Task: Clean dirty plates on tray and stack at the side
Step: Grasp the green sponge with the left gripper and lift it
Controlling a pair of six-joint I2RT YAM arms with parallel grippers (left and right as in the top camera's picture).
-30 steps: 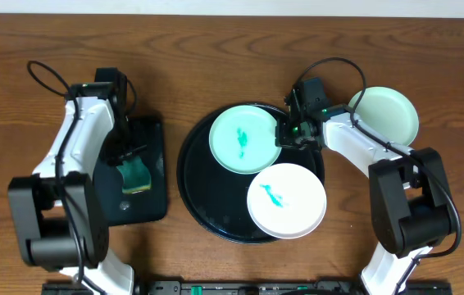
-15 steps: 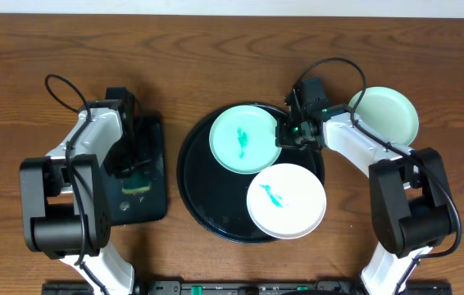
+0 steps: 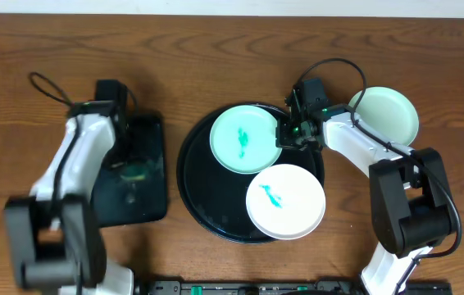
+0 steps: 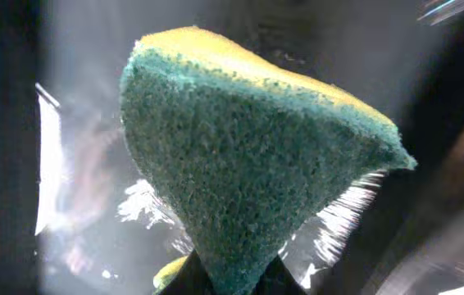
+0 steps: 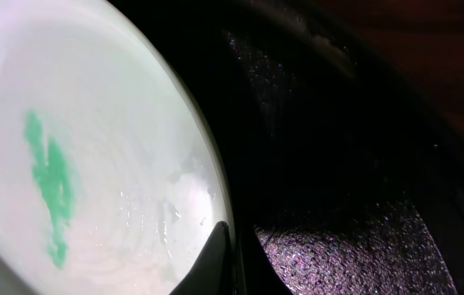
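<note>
A mint-green plate (image 3: 243,138) with a teal smear lies at the back of the round black tray (image 3: 195,197). My right gripper (image 3: 283,135) is shut on its right rim; the wrist view shows the fingers (image 5: 232,262) pinching the plate's edge (image 5: 93,147). A white plate (image 3: 286,201) with a teal smear lies at the tray's front right. A clean mint-green plate (image 3: 384,115) sits on the table to the right. My left gripper (image 3: 125,168) is shut on a green and yellow sponge (image 4: 248,156), over the rectangular black tray (image 3: 146,201).
The left arm reaches over the small rectangular tray at the left. Cables loop behind both arms. Bare wooden table (image 3: 216,49) surrounds the trays.
My left arm has shifted and lifted the sponge off the rectangular tray. The right gripper and the plates have not moved.
</note>
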